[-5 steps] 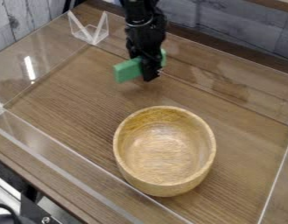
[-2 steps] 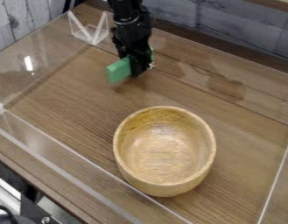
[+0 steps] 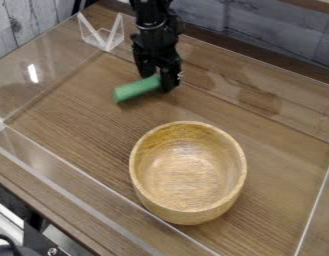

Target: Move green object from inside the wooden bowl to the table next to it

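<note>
My green object (image 3: 137,91) is lying flat on the table (image 3: 73,125), toward its far edge; my empty wooden bowl (image 3: 188,170) is sitting upright nearer the front edge, well apart.

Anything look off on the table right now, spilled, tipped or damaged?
Nothing stands out. The wooden bowl sits upright and empty, and the green object lies on the table beyond it, under the open tool. No spill or damage shows.

Light tan wooden bowl (image 3: 188,171): visible grain, smooth, soft satin sheen inside. Brown wood-grain surface (image 3: 87,115), long planks, faintly glossy. Clear, shiny acrylic walls (image 3: 47,55), catching reflections. Matte mid-green block (image 3: 139,90), plain, looks like plastic or foam. Black fingers (image 3: 168,76), dull hard finish.
</note>
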`<action>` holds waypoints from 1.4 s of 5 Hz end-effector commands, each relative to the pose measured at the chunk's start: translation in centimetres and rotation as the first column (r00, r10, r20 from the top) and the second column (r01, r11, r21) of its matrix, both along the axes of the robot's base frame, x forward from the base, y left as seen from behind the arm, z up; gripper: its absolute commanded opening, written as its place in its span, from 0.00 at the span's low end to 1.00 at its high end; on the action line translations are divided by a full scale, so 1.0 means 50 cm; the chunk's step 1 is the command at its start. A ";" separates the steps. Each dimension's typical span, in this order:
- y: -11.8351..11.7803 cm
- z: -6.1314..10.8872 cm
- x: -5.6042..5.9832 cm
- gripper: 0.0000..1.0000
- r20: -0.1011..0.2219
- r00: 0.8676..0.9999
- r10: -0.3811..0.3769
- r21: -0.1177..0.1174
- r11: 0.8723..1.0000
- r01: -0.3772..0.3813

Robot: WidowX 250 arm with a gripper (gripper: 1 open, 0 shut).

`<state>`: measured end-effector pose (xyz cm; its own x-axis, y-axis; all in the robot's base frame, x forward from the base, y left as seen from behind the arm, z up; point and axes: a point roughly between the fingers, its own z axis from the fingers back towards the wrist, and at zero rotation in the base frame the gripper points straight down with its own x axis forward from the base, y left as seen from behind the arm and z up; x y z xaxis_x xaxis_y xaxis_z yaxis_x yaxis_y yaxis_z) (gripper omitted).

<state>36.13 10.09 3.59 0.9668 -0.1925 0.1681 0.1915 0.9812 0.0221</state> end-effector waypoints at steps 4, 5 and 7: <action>0.041 0.104 0.026 1.00 0.070 0.989 0.132 0.034 0.990 -0.135; 0.034 0.102 0.035 1.00 0.058 0.991 0.120 0.042 0.992 -0.123; 0.054 0.107 0.020 1.00 0.038 0.997 -0.068 0.055 0.996 0.066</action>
